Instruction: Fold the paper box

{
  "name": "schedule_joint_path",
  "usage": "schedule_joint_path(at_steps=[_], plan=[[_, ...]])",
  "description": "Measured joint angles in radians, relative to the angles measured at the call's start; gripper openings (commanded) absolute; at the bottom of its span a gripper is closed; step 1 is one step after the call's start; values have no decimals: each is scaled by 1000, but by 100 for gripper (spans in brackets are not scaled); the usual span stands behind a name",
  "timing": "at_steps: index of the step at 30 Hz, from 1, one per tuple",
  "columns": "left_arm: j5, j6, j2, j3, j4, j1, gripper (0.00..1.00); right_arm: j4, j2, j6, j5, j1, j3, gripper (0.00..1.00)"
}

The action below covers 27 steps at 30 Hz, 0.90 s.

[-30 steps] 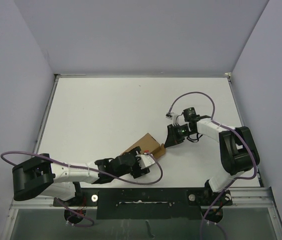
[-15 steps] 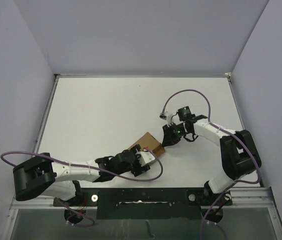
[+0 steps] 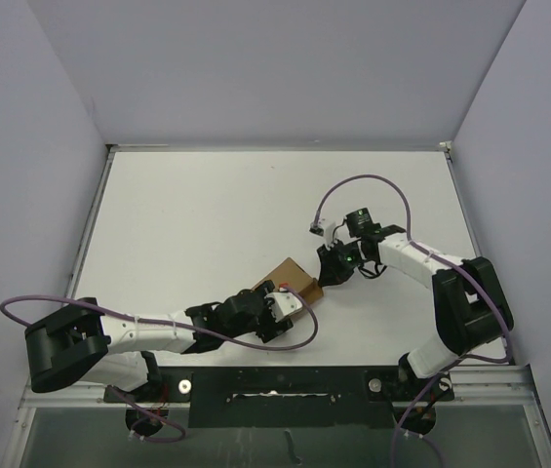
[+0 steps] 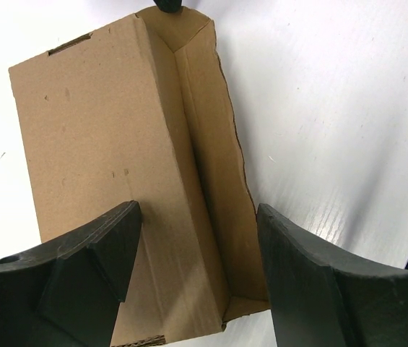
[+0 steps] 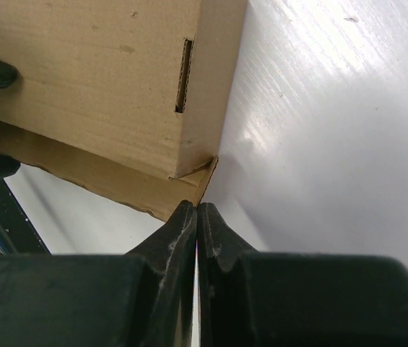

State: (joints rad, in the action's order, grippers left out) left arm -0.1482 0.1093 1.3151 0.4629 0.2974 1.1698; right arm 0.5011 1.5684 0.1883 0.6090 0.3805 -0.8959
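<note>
Half-folded paper box (image 4: 110, 137): left claw (image 4: 195, 220) wide astride it, right claw (image 5: 197, 215) pinched closed at its corner flap (image 5: 189, 184). Likely side-wall step; next, nudge flap upright.

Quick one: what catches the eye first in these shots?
The brown paper box, partly folded, sits near the front middle of the white table. The left hand hovers open astride its near end, while the right hand, shut, sits tip-first at the opposite corner.
</note>
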Motion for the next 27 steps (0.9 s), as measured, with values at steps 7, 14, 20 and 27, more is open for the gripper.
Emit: schedule_joint_path(at_steps=[7, 14, 20, 27], plan=[[8, -5, 0, 5, -5, -7, 62, 24, -10, 29, 5, 0, 4, 0], [18, -12, 2, 8, -7, -13, 61, 32, -10, 39, 8, -2, 5, 15], [24, -12, 8, 10, -4, -13, 61, 31, -10, 7, 26, -37, 5, 31], [27, -12, 20, 20, -1, -13, 61, 24, -6, -22, 40, -49, 2, 32]])
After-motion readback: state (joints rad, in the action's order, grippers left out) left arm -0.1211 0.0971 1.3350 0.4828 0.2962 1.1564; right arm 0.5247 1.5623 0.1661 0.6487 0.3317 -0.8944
